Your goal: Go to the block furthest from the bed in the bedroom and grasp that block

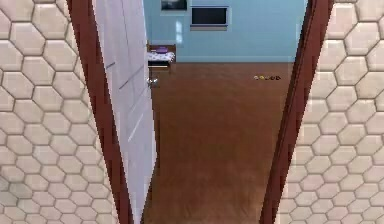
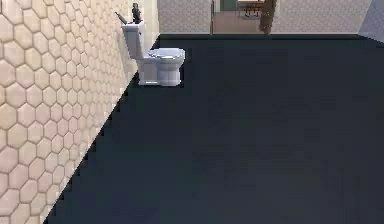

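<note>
I face the doorway (image 1: 295, 110), its white door (image 1: 125, 90) swung aside so the way through is free; my gripper's state I cannot tell. Past the doorway, small dark blobs (image 1: 266, 77) (probably blocks) lie on the wood floor (image 1: 215, 140), well apart from the bed (image 1: 160, 57), so my target is likely among them.

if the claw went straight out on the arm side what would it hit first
Probably nothing near: the dark floor runs bare out to the far wall and its doorway. The toilet stands off to the arm side view's left, likely clear of that line.
</note>
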Available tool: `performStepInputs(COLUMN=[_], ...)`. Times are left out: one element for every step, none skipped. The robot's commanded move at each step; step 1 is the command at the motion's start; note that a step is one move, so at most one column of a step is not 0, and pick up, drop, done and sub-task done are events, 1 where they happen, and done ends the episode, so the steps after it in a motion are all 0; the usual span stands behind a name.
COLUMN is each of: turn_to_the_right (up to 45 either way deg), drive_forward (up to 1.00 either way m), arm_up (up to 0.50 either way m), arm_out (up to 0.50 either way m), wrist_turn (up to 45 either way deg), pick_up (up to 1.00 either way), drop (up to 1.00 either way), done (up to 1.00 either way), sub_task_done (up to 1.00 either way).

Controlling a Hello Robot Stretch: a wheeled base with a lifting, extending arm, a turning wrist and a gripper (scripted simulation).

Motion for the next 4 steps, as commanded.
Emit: performStepInputs(turn_to_the_right=[0.0, 0.0, 0.0, -3.0], drive_forward=[1.0, 0.8, 1.0, 0.0], arm_up=[0.0, 0.0, 0.0, 0.0], arm_out=[0.0, 0.0, 0.0, 0.0], wrist_turn=[0.0, 0.0, 0.0, 0.0], pick_up=[0.0, 0.0, 0.0, 0.0], drop=[0.0, 0.0, 0.0, 0.0], done=[0.0, 0.0, 0.0, 0.0], sub_task_done=[0.0, 0.0, 0.0, 0.0])
